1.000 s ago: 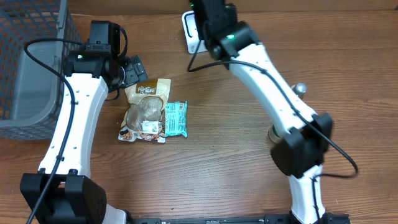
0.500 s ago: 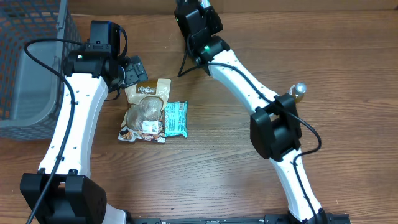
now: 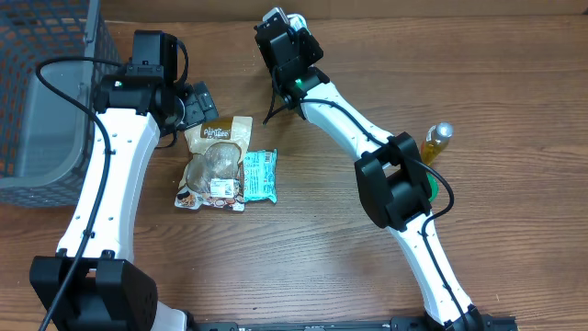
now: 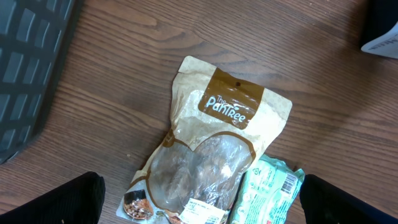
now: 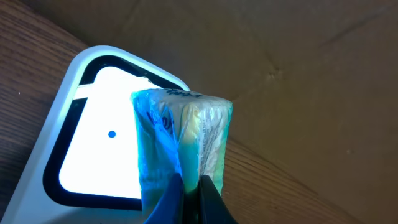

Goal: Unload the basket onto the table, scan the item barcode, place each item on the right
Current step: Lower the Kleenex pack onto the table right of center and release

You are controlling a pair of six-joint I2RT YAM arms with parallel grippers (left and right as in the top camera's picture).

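The right gripper (image 5: pixel 189 198) is clamped on the edge of a blue-and-yellow packet (image 5: pixel 180 130), held before the lit window of the scanner (image 5: pixel 93 155). The left gripper (image 4: pixel 200 202) hangs wide apart over the Pantree pouch (image 4: pixel 211 143). So thin a pinch could let the packet twist away and spoil the read.

Left tool (image 4: pixel 199 208) jaws spread; right tool (image 5: pixel 189 199) clamped.

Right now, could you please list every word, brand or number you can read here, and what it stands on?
"The Pantree": brown band on the tan pouch.
Too small or blurred: the pouch's bottom label, print on the teal packet, print on the wrapped packet held in the right claw.
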